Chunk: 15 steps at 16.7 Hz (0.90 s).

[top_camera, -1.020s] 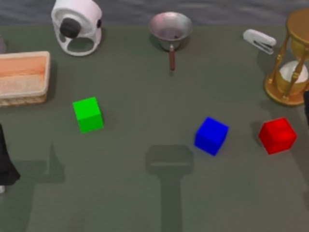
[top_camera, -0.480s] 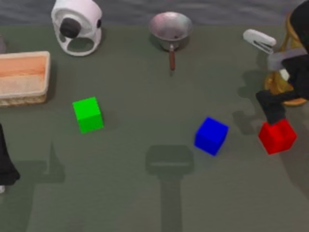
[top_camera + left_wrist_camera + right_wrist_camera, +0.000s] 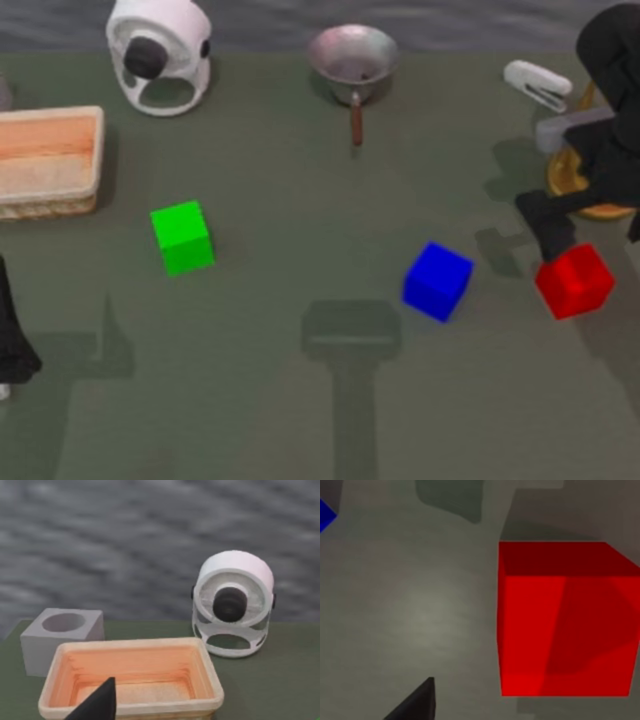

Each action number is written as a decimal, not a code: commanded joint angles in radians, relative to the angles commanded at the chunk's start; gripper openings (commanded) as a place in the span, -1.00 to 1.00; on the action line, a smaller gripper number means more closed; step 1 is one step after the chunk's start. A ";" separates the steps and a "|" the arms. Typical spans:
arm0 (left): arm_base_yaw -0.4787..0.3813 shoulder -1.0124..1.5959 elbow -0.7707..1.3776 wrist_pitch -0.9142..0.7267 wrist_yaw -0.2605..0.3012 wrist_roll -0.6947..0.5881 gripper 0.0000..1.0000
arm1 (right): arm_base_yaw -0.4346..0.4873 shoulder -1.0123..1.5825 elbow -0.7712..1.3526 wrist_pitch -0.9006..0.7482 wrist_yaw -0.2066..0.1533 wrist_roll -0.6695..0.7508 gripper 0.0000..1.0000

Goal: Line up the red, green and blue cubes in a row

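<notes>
The red cube (image 3: 575,281) rests near the table's right edge and fills much of the right wrist view (image 3: 565,625). My right gripper (image 3: 590,238) hangs open just above and behind it; one dark finger (image 3: 548,228) stands at the cube's back left corner without touching it. One fingertip (image 3: 420,705) shows in the right wrist view, apart from the cube. To the cube's left lies the blue cube (image 3: 438,281). Left of centre is the green cube (image 3: 182,237). My left gripper (image 3: 12,345) is parked open at the left edge, holding nothing.
Along the back stand a white fan (image 3: 158,55), a metal pan with a handle (image 3: 353,60), a white stapler (image 3: 538,85) and a brass hourglass (image 3: 578,165) partly hidden by my right arm. An orange-lined basket (image 3: 45,160) and a grey hollow block (image 3: 62,640) are at the left.
My right arm has come in from the right edge and lowered over the red cube, shifting slightly left in the last half second. The cubes and left arm have not moved.
</notes>
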<state>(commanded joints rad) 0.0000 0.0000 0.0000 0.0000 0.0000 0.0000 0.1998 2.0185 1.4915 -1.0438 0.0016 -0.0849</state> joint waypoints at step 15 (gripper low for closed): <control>0.000 0.000 0.000 0.000 0.000 0.000 1.00 | 0.002 0.147 -0.164 0.310 0.001 0.004 1.00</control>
<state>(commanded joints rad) 0.0000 0.0000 0.0000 0.0000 0.0000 0.0000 0.2013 2.1652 1.3278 -0.7333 0.0028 -0.0814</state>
